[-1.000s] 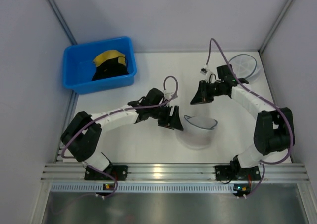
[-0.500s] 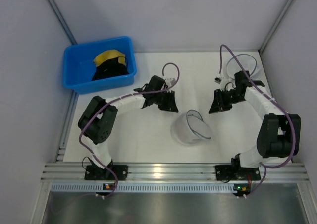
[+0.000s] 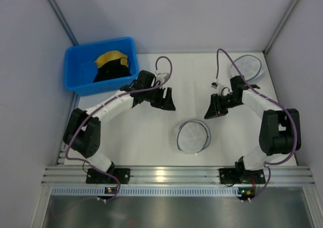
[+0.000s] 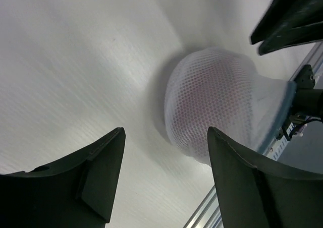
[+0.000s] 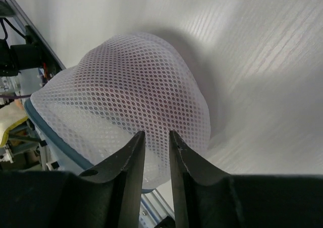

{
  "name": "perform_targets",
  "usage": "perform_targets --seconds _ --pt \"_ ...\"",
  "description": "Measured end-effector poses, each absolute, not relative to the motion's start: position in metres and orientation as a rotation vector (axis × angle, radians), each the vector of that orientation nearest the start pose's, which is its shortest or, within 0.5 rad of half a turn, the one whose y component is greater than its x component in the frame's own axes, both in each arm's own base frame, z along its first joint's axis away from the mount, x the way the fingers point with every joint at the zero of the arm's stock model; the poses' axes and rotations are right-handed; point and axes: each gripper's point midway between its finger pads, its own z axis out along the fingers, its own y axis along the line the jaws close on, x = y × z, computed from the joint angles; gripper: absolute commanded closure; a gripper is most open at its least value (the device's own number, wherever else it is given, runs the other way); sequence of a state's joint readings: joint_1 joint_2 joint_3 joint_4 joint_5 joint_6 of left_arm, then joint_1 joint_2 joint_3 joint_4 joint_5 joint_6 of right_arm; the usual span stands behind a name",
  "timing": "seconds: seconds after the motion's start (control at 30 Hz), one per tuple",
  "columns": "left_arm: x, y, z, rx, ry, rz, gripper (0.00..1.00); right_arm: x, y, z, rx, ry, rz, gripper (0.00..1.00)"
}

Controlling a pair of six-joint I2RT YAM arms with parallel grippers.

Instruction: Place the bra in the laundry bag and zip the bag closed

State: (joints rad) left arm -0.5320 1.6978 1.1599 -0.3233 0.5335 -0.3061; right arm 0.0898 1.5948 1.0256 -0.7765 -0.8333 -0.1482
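Observation:
The laundry bag (image 3: 193, 136) lies near the table's front middle as a round white mesh dome, its two halves folded together, with a dark zipper rim (image 5: 50, 133). The bra does not show through the mesh. My left gripper (image 3: 166, 99) hangs behind and left of the bag, apart from it; in its wrist view the left gripper (image 4: 165, 132) is wide open and empty, with the bag (image 4: 212, 99) beyond it. My right gripper (image 3: 212, 110) sits behind and right of the bag. The right gripper (image 5: 156, 133) has a narrow gap and holds nothing.
A blue bin (image 3: 75, 69) at the back left holds a yellow garment (image 3: 111, 58) and a black garment (image 3: 113, 70). A second round white mesh bag (image 3: 247, 66) lies at the back right. An aluminium rail (image 3: 176, 175) runs along the near edge.
The bag's raised half has folded over and the bag now lies as a flat dome. The left gripper drew back to the left. The right gripper's jaws parted slightly.

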Motion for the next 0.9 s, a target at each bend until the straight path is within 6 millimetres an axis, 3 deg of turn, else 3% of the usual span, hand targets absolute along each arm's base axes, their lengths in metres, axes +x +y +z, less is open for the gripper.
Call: perform_targets --seconds 0.17,0.23,0.3,0.4,0.47,0.57,0.67,0.9 --pt "0.28 -0.304 0.193 0.763 2.206 -0.967 0.2 0.254 0.157 0.098 -0.452 2.607 1.174 0.69" --pt "0.266 -0.321 0.211 0.899 2.112 -0.938 0.14 0.254 0.165 0.098 -0.478 2.599 1.179 0.69" --pt "0.251 -0.336 0.215 1.03 2.054 -0.906 0.13 0.254 0.173 0.098 -0.513 2.592 1.187 0.69" --pt "0.23 -0.353 0.202 1.248 1.998 -0.851 0.12 0.26 0.186 0.095 -0.533 2.598 1.201 0.68" --pt "0.227 -0.354 0.187 1.346 1.982 -0.794 0.12 0.265 0.189 0.094 -0.53 2.599 1.2 0.66" --pt "0.225 -0.348 0.161 1.474 1.993 -0.689 0.11 0.275 0.19 0.099 -0.515 2.589 1.173 0.52" --pt "0.222 -0.346 0.145 1.552 1.993 -0.63 0.11 0.293 0.191 0.112 -0.521 2.543 1.127 0.42" --pt "0.205 -0.351 0.119 1.626 2.044 -0.623 0.12 0.311 0.189 0.134 -0.534 2.476 1.052 0.4"
